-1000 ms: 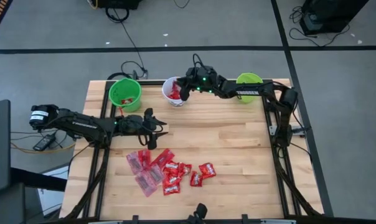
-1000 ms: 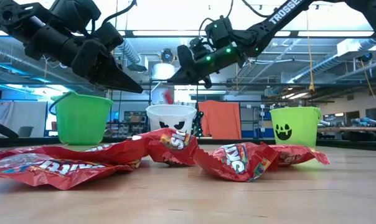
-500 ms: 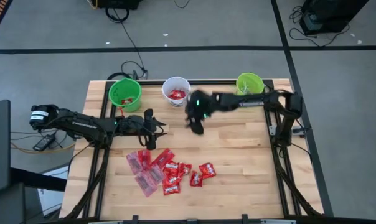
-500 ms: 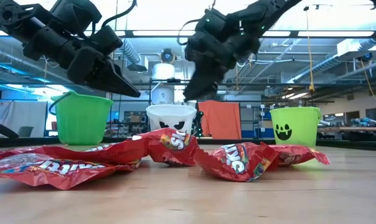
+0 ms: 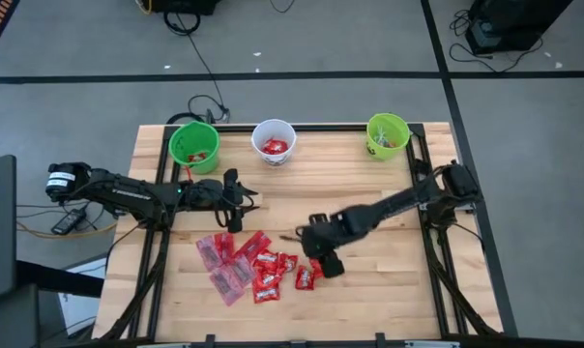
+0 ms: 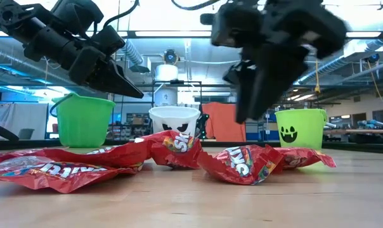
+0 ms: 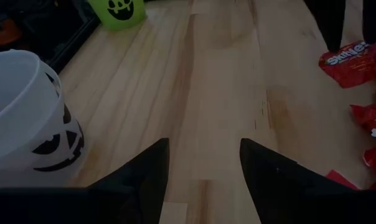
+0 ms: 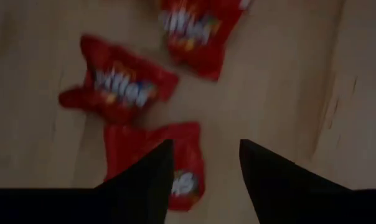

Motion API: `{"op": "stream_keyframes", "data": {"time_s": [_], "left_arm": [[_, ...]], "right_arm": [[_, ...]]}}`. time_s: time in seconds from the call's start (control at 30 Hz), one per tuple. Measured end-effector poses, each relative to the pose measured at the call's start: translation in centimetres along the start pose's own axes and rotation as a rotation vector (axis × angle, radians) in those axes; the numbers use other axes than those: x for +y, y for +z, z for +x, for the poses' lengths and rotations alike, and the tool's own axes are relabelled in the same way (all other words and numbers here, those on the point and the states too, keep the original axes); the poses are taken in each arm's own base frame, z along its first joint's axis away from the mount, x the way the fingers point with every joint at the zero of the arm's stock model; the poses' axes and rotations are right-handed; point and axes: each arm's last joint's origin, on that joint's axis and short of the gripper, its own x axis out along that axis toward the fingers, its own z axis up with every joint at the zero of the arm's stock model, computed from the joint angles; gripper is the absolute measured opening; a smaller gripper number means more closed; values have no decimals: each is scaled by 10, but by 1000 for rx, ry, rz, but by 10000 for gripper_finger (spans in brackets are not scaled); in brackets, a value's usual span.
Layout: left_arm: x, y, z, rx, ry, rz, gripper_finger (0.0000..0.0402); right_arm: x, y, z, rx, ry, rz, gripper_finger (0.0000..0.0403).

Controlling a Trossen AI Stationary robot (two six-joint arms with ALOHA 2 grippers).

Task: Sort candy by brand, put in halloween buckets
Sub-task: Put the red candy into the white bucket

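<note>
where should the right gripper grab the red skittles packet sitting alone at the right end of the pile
Come straight down on the packet. It lies flat on the table with bare wood on its right, so the open right gripper, above it, can straddle its puffed middle across the narrow width and pinch there.

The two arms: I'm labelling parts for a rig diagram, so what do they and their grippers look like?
Both arms are dark, nearly black, built of jointed segments. The left arm carries a white label patch near its base and thin cabling along it. Each gripper, left and right, ends in two flat, tapered dark fingers with pointed tips.
</note>
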Motion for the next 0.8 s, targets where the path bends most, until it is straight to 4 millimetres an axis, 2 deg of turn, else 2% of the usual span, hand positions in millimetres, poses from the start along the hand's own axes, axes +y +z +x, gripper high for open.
{"op": "stream_keyframes", "data": {"time_s": [0.2, 0.43, 0.6, 0.8], "left_arm": [[0, 0, 0, -1, 0, -1, 202], [0, 0, 0, -1, 0, -1, 202], [0, 0, 0, -1, 0, -1, 202], [0, 0, 0, -1, 0, -1, 202]], "right_arm": [[27, -10, 4, 38, -28, -4, 246], [33, -32, 22, 44, -27, 44, 287], [31, -39, 31, 6, -36, 54, 272], [22, -48, 38, 13, -23, 84, 205]]}}
